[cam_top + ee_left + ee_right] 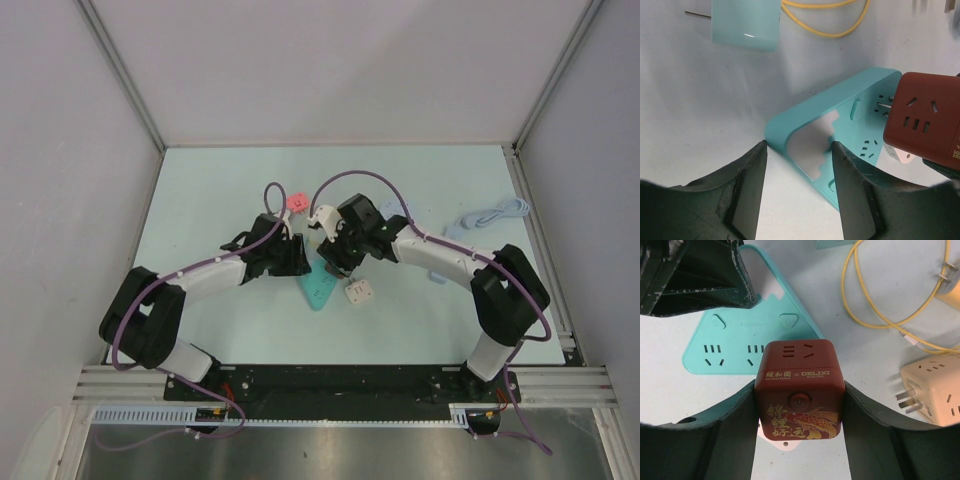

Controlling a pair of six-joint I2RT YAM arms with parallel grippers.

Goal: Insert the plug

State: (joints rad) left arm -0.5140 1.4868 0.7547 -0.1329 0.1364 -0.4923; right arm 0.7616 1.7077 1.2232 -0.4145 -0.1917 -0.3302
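Observation:
A teal triangular power strip [320, 291] lies flat on the table, also in the left wrist view [840, 125] and the right wrist view [730, 342]. My right gripper [800, 386] is shut on a red cube plug adapter [800, 395] with a gold fish print. It holds the cube tilted just over the strip's sockets. The cube [925, 125] has a metal prong at a socket; I cannot tell whether it is in. My left gripper [799, 144] is open and straddles the strip's rounded corner, its right finger over the strip's face.
A beige cube adapter [935, 395] and a yellow cable [875, 315] lie right of the strip. A pale teal adapter [745, 22] lies beyond it. A white adapter [358, 291], a pink one [298, 203] and a pale blue cable [490, 215] are on the table.

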